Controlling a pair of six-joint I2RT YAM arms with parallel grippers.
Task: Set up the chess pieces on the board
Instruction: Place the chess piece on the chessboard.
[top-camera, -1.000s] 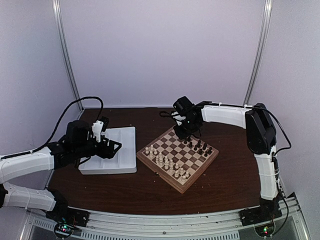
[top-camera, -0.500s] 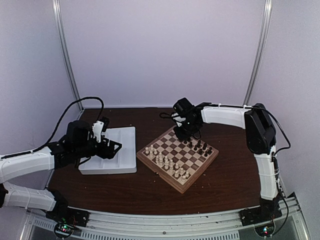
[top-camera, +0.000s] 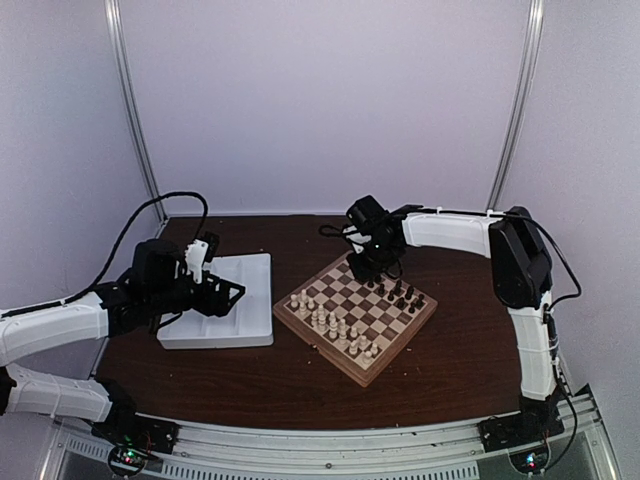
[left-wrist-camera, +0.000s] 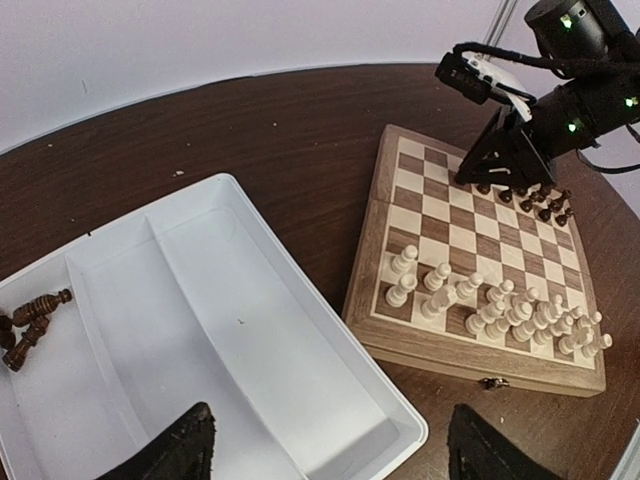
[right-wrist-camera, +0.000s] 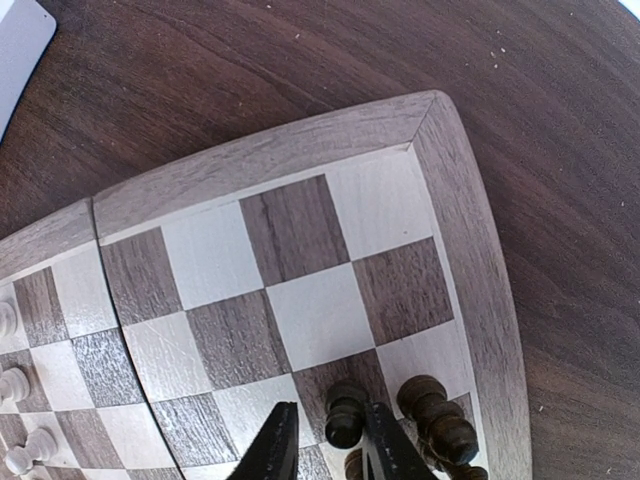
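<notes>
Board (top-camera: 372, 303), dark table (top-camera: 300, 388), perhaps lilac walls (top-camera: 320, 100)

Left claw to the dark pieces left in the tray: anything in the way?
Nothing visible. The open left claw hangs over the tray; the dark pieces lie in its end compartment, only low dividers between.

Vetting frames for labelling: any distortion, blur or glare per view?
Right wrist: heavy fisheye, the board rim bows; sharp, no glare. Left wrist: sharp, little bowing, tray bright but not blown out. Top external: even light, soft; dark pieces are small blobs.
</notes>
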